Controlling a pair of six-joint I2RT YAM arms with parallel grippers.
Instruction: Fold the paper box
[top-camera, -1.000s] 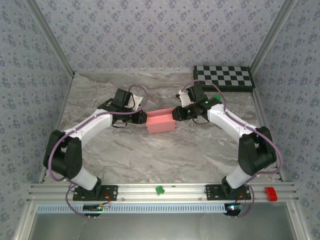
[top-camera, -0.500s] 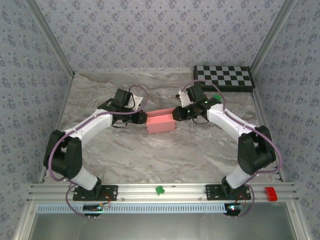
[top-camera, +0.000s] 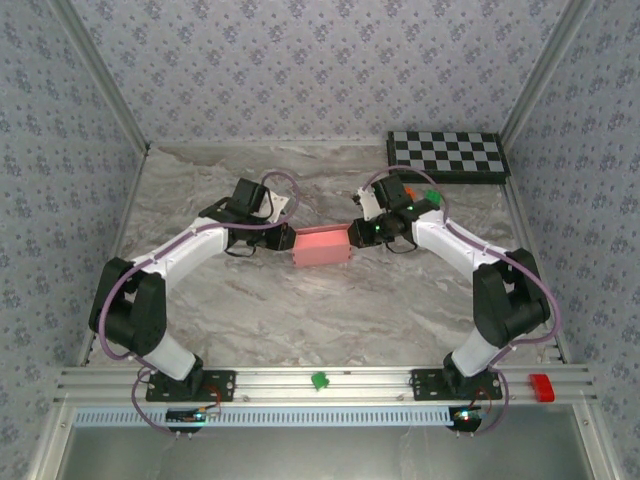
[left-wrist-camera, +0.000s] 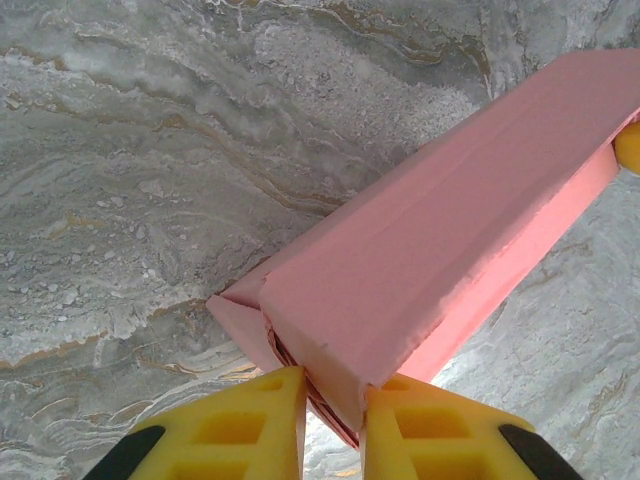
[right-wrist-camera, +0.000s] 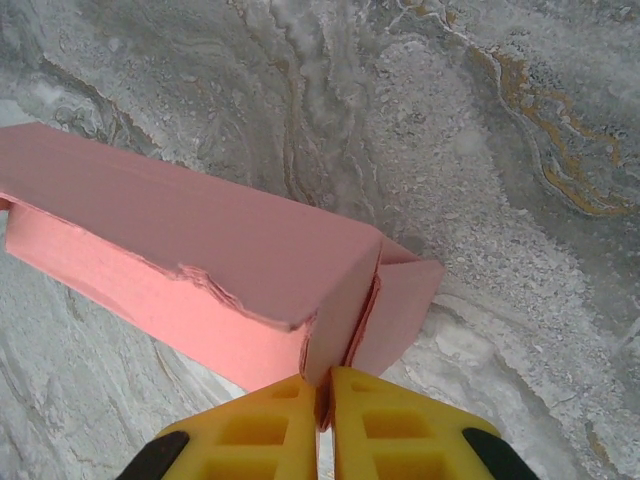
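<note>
Paper box (top-camera: 321, 245) lies near the middle of the marble table (top-camera: 300, 320), a salmon-pink, folded-up long block spanning the gap between the two arms.

Starting at the left of the top view, we see the left gripper (top-camera: 283, 238) pressed against the box's left end. From the left wrist camera we look along the box (left-wrist-camera: 440, 240) as it runs away up and to the right. The left gripper (left-wrist-camera: 335, 395) has its yellow fingers (left-wrist-camera: 250, 425) drawn in to a narrow gap, and the box's near corner and end flap are pinched between them. We read this claw as clenched on the box.

At the box's right end sits the right gripper (top-camera: 357, 232). In the right wrist view the box (right-wrist-camera: 180, 250) stretches off to the left, its end flap standing slightly ajar. The right gripper (right-wrist-camera: 324, 390) has its yellow fingers (right-wrist-camera: 260, 425) almost touching, with only the thin edge of that end flap nipped between them, so this claw also grips the box.

Farther right, at the table's back corner, lies a checkerboard (top-camera: 447, 156), well apart from the box.
</note>
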